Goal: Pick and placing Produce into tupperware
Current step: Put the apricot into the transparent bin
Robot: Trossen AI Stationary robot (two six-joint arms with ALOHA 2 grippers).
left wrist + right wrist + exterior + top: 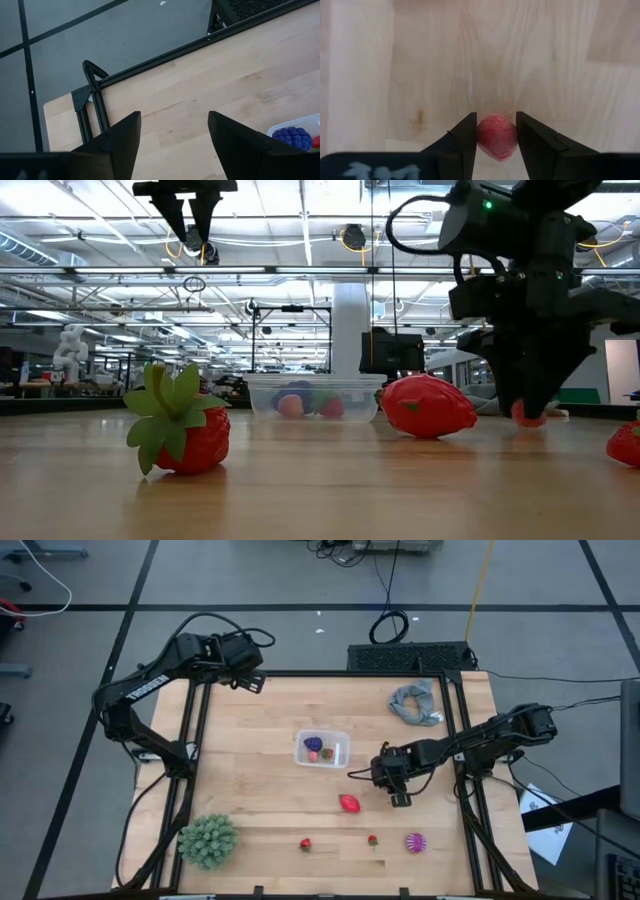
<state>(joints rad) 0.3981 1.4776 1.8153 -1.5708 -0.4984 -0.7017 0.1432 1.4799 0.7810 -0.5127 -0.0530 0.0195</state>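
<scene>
tupperware (322,749): mid-table, fruits inside | right tool (392,783): beside it | left tool (250,678): far corner
</scene>
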